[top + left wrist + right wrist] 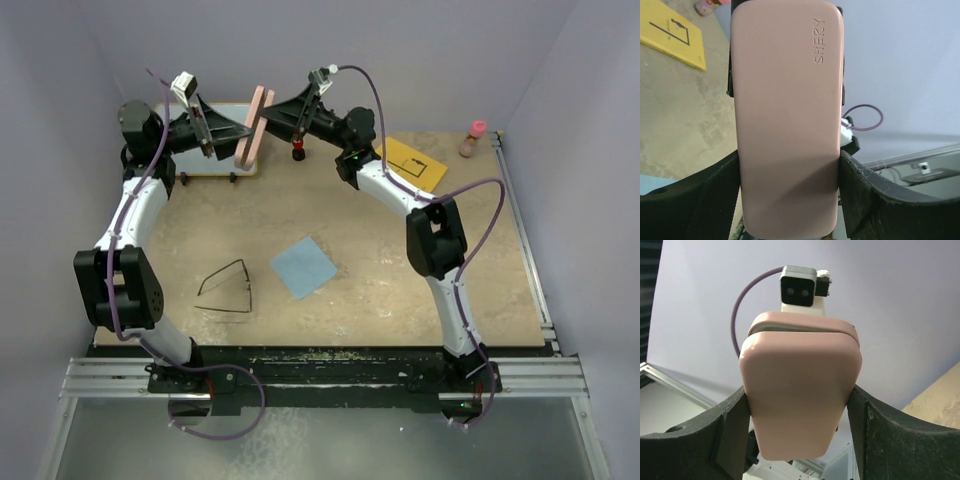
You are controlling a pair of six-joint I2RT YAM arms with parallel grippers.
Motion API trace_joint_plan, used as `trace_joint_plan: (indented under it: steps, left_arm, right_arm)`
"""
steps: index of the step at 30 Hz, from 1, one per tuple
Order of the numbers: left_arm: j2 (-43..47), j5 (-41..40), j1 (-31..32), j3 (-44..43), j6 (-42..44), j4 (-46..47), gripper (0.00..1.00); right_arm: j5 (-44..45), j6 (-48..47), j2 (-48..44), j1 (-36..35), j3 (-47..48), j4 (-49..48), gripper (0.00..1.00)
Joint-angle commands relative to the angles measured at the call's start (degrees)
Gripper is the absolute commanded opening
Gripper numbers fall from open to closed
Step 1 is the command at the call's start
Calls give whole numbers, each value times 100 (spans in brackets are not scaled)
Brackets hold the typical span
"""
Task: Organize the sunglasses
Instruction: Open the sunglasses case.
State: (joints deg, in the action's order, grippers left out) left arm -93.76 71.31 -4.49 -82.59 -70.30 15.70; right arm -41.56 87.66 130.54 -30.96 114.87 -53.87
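Observation:
The sunglasses [225, 290] lie on the table at the front left, thin dark frame with the temple arms spread, far from both grippers. A pinkish-brown case [255, 122] hangs in the air over the back of the table, between the two arms. My left gripper [232, 135] is shut on one end of the case [787, 100], a finger pressed on each long side. From the other side, my right gripper [270, 118] has both fingers against the case [800, 365], whose lid seam shows a narrow gap at the top.
A light blue cloth [303, 266] lies flat mid-table. At the back right lies a yellow card [412, 160], with a small pink-capped bottle [473, 138] beyond it. A white board [205, 168] sits at the back left under the left arm.

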Motion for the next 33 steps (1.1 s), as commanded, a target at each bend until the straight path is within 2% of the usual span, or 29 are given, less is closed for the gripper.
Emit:
trace_joint_plan:
  steps: [1,6,11,17,21,25,33]
  left_arm:
    - [34,-328,-342,488,-3197,3462,4]
    - [261,-557,-445,606,-3840,4352,4]
    - [325,-715,-456,736,-4305,4870,4]
    - [424,-975,-449,1494,-4772,5055,4]
    - [454,-1195,-456,1963,-5155,5317,4]
    - [476,-1295,-456,2024,-5221,5391,4]
    - [481,-1475,-589,2210,-5623,5540,4]
  right_arm:
    - [-562,346,200,-146,64,-1169,0]
    - [-646,447,275,-182,-16,-1601,0]
    - [-466,1319,713,-197,170,-2641,0]
    - [-426,1099,787,-252,350,-2492,0]
    - [-246,1438,943,-257,226,-3232,0]
    - [-206,1789,1108,-261,262,-3820,0]
    - [-247,1766,1014,-268,-2,-4011,0]
